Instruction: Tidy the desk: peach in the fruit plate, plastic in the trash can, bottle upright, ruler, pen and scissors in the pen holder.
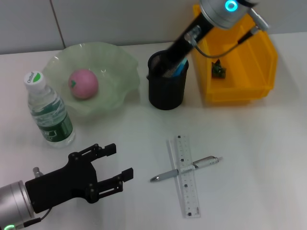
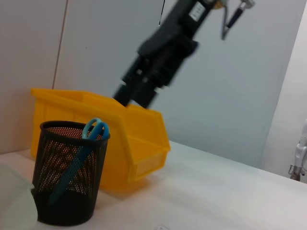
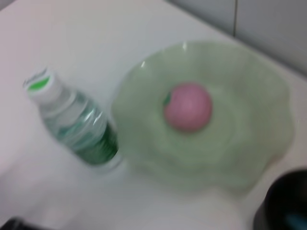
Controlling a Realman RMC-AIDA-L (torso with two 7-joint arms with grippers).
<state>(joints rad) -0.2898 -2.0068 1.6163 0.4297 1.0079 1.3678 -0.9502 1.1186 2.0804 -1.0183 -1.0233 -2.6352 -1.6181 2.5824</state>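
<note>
With the right gripper [image 1: 169, 57] over the pen holder [image 1: 166, 86], its fingers hidden so you cannot tell their state, and the scissors [image 2: 81, 151] already inside, watch you don't snag the mesh rim and tip it; your left gripper [image 1: 115, 167] waits spread.

white table [image 1: 249, 158], grey wall [image 1: 120, 19]

Even, bright overhead light; white tabletop [image 1: 249, 158] slightly washed, no hard glare. Soft short shadows beside the black mesh pen holder [image 1: 166, 88] and under the clear plastic ruler [image 1: 185, 176]. Head view sharp. Right wrist view blurred throughout: pink peach [image 3: 187, 106], green-labelled water bottle [image 3: 76, 125] smeared.
</note>
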